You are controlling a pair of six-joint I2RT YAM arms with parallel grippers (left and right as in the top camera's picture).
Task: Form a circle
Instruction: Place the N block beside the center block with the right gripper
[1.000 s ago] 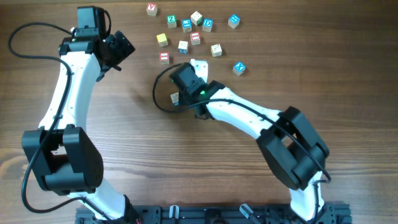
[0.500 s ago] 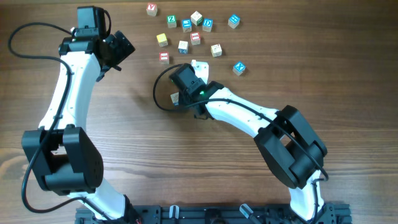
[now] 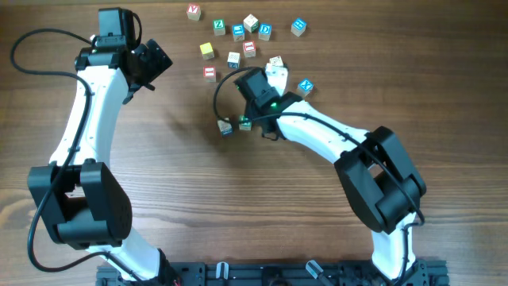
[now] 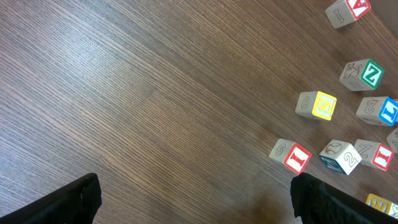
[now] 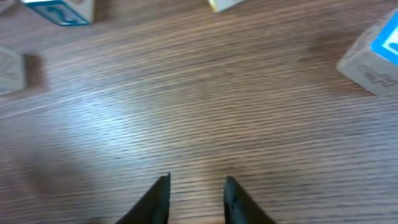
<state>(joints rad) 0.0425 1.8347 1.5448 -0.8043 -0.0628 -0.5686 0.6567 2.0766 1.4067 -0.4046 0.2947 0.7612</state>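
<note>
The circle (image 3: 227, 127) is no ring yet: we see only two cubes side by side on the table (image 3: 159, 183), just under the right arm's wrist and below the loose cubes (image 3: 249, 49). Their faces are pale wood with coloured print, one blue, one green. We judge them light, stiff and smooth, easily nudged askew, so each is best pinched from above on two opposite flat faces, never across corners. The right gripper (image 5: 196, 190) hangs over bare wood among the loose cubes, its tips a little apart and holding nothing. The left gripper (image 4: 194, 202) stands spread wide and empty.
</note>
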